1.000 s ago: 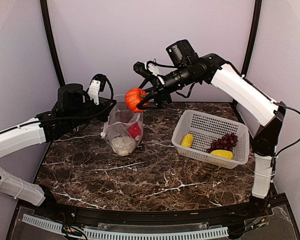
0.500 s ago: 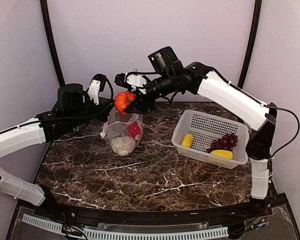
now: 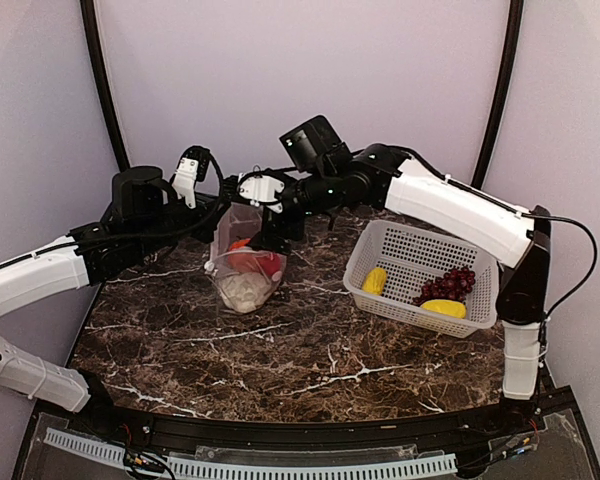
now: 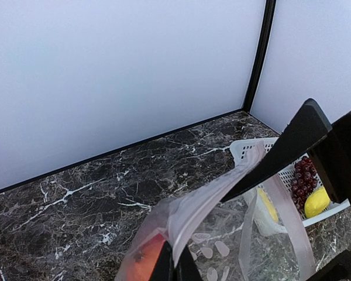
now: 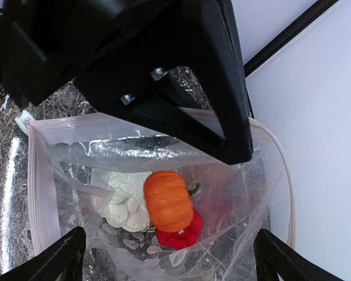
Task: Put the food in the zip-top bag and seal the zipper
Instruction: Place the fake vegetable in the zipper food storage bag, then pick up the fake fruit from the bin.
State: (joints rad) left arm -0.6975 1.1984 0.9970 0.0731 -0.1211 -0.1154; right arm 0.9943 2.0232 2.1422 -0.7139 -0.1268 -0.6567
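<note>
The clear zip-top bag (image 3: 246, 268) stands open at the back left of the table. My left gripper (image 3: 212, 206) is shut on its rim, seen in the left wrist view (image 4: 174, 270) pinching the pinkish zipper strip (image 4: 219, 190). My right gripper (image 3: 266, 216) hangs open and empty just above the bag's mouth (image 5: 172, 260). Inside the bag lie the orange-red round piece (image 5: 169, 201), the red pepper (image 5: 182, 235) and the white-green cabbage (image 5: 123, 205). Two yellow pieces (image 3: 375, 281) (image 3: 443, 308) and the dark grapes (image 3: 450, 284) lie in the basket.
The white perforated basket (image 3: 405, 233) stands at the right of the table, close to the bag. Grey walls and black corner posts close in the back and sides. The right arm reaches across above the basket.
My right gripper has moved left over the bag's mouth and let go of the orange-red piece, which now lies inside the bag. The left gripper has kept its hold.
</note>
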